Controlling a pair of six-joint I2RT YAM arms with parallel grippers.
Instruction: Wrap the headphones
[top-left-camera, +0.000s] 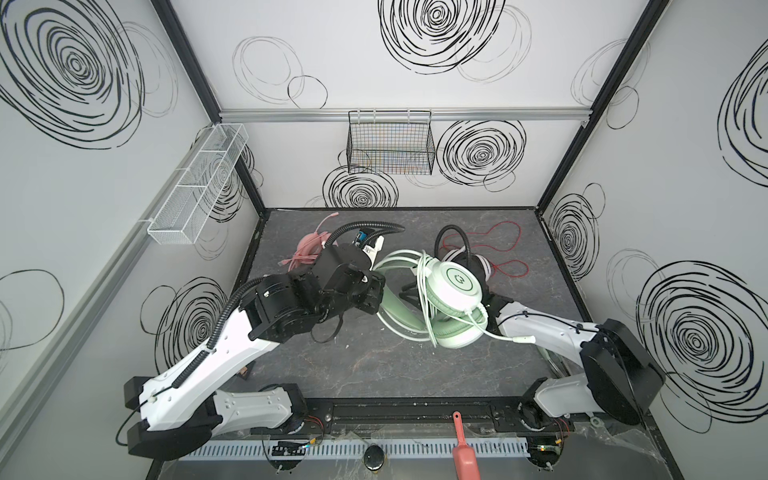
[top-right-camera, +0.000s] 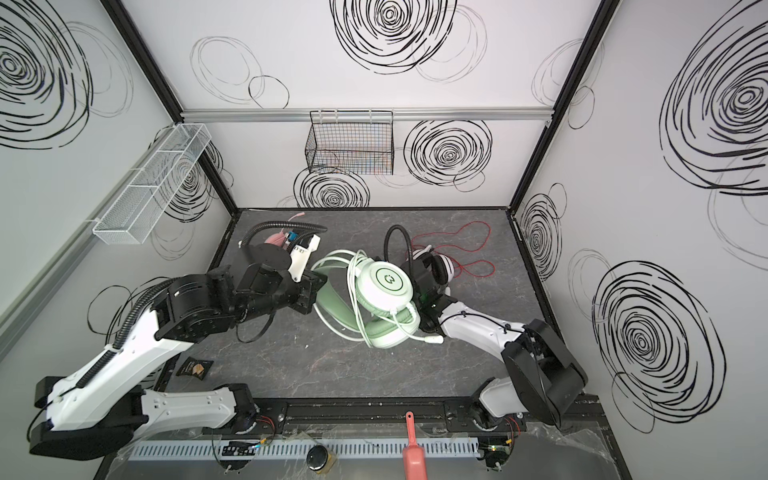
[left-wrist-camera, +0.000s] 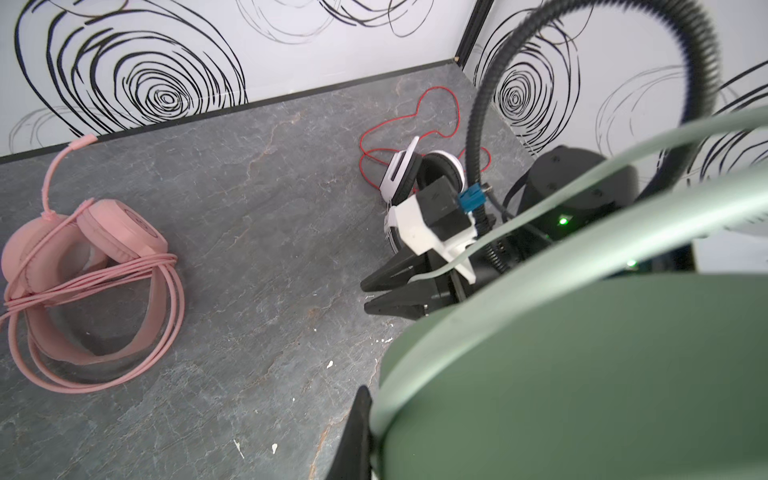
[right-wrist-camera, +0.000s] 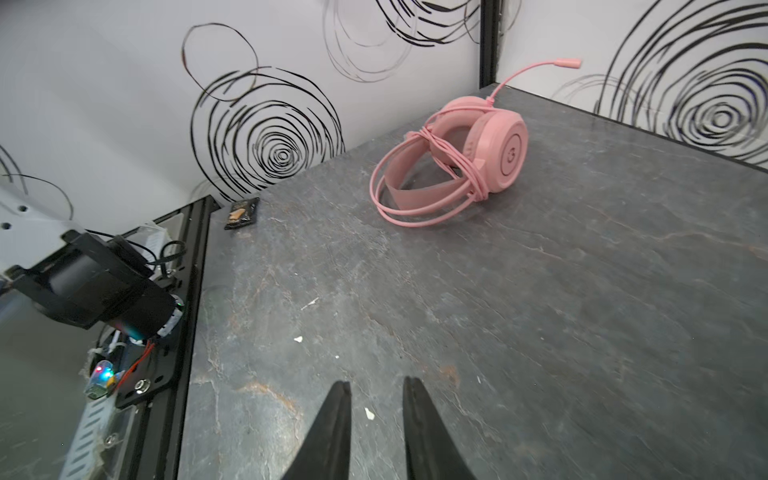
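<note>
Left fingers (left-wrist-camera: 355, 436) clamped on the band of the mint headset (top-left-camera: 457, 286), up over the worktop (top-left-camera: 374, 365), pale cable (top-left-camera: 426, 299) looped round the cups. Right fingers (right-wrist-camera: 338, 415) apart, holding nothing. Pink headset (right-wrist-camera: 503, 153) wrapped, lying back left; white headset (left-wrist-camera: 401, 174) back right, red cable (left-wrist-camera: 435, 88) loose
</note>
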